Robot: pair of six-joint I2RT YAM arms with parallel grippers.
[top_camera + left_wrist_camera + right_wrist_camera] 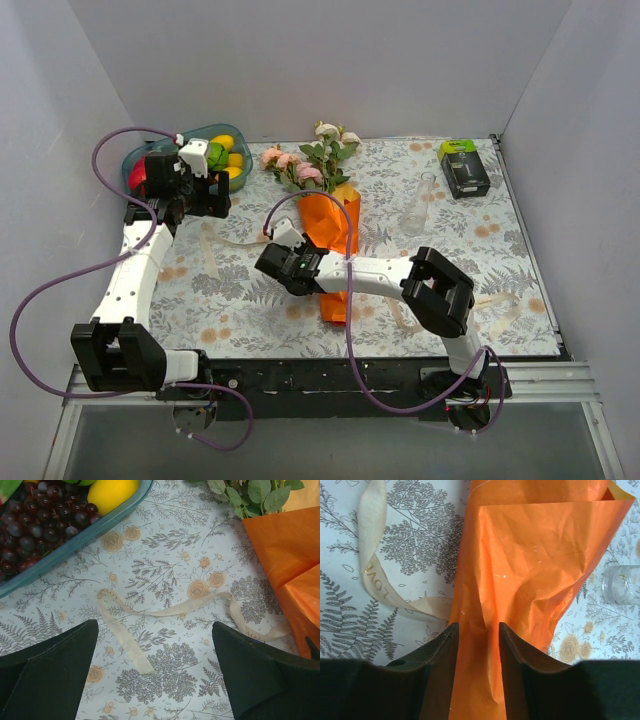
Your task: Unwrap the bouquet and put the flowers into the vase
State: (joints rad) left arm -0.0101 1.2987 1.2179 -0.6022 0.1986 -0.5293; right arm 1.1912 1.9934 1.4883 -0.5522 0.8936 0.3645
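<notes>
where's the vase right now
The vase is right of centre in the top view, between the orange wrapper and the black-and-green box; the right wrist view shows its rim at the right edge.

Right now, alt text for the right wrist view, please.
The right claw straddles the orange wrapper, paper filling the gap between its fingers; grip unclear. A cream ribbon lies on the floral tablecloth at left, the clear vase at right.

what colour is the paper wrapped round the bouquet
Bright orange, plain with no print; the paper wrapper shows best in the right wrist view.
</notes>
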